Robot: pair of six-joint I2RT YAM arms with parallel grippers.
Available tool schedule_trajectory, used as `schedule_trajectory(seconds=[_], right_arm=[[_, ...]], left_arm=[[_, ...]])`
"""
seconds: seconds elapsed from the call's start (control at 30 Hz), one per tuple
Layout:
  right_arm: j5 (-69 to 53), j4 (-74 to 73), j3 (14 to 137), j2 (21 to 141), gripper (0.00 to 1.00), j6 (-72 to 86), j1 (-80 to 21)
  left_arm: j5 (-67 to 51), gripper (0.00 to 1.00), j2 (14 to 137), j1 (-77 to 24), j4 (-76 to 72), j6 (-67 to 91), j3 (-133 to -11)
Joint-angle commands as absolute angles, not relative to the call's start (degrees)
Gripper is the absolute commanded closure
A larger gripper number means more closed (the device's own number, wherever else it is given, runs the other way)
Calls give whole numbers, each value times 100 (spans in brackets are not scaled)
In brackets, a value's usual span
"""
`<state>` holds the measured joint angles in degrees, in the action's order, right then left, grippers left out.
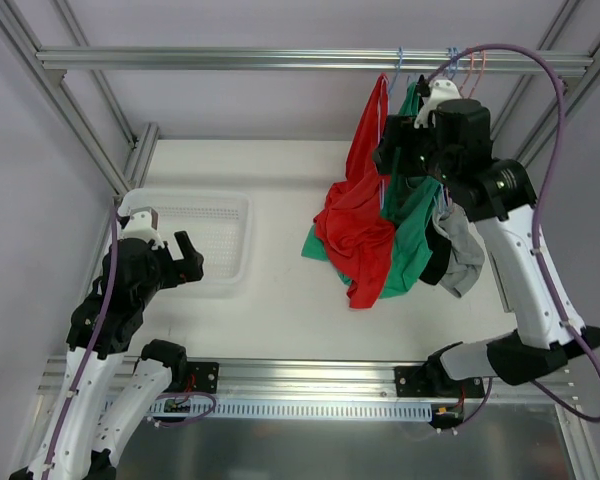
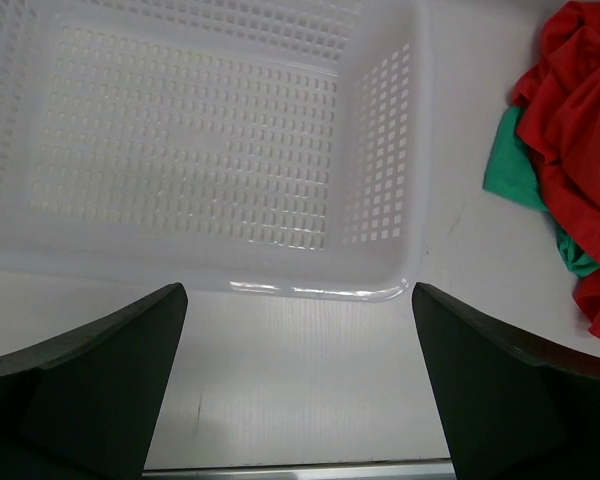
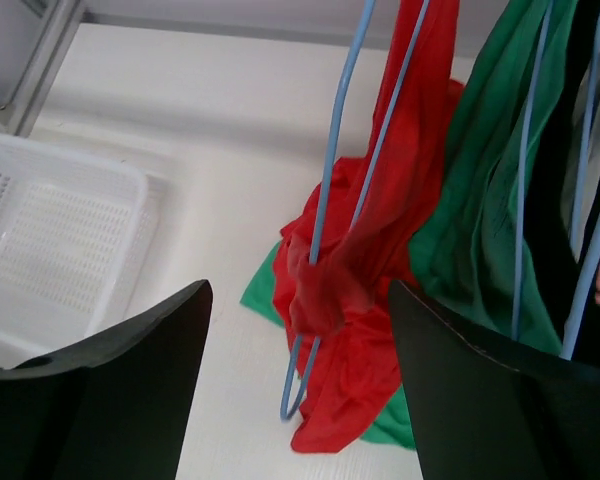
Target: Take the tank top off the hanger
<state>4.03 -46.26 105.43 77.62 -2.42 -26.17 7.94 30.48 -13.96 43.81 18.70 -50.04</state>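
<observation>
A red tank top (image 1: 360, 220) hangs by one strap from a blue wire hanger (image 1: 384, 150) on the top rail, its body heaped on the table. In the right wrist view the red top (image 3: 380, 250) is bunched round the blue hanger (image 3: 325, 220), whose lower loop pokes out below. My right gripper (image 1: 392, 150) is open, high up beside the hanger and holding nothing (image 3: 300, 380). My left gripper (image 1: 185, 262) is open and empty (image 2: 298, 380), well above the table just in front of the basket.
A white perforated basket (image 1: 232, 215) sits at the left (image 2: 400, 180). A green top (image 1: 415, 240), plus black and grey garments (image 1: 465, 250), hang on other hangers right of the red one. Aluminium frame rails (image 1: 230, 60) border the table.
</observation>
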Motion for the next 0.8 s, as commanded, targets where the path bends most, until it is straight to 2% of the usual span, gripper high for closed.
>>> schedule_trajectory(seconds=[0.0,0.1,0.13,0.2,0.23,0.3,0.37,0.5,0.57,0.77], right_arm=[[1414,-4771,11492,8408,26,-571,-2742],[1888,-4904,12013,8963,42,-589,-2786],[1977,-4904,12076,9043,54,-571,-2804],[2179,-4904,12146,9149,59,-545,-2847],[2249,-4896,12146,9219,66,-536,-2865],[2337,-4825,12138,9263,68,-510,-2918],[2434,-4790,12138,9299,75,-449,-2935],[2584,-4650,12015,9238,97,-325,-2953],[2610,-4501,11918,9141,100,-264,-2971],[2567,-3692,11558,8746,100,-150,-2971]], left_arm=[[651,1,3041,-1450,4166,1898,-4975],[563,1,3120,-1459,4157,1872,-4966],[536,1,3138,-1459,4157,1872,-4966],[510,1,3146,-1468,4140,1863,-4948],[492,1,3146,-1468,4140,1855,-4957],[466,1,3146,-1468,4131,1854,-4948],[387,1,3164,-1476,4104,1846,-4939],[334,1,3199,-1485,4096,1828,-4939],[325,1,3182,-1485,4078,1828,-4939],[281,1,3164,-1503,4069,1811,-4931]])
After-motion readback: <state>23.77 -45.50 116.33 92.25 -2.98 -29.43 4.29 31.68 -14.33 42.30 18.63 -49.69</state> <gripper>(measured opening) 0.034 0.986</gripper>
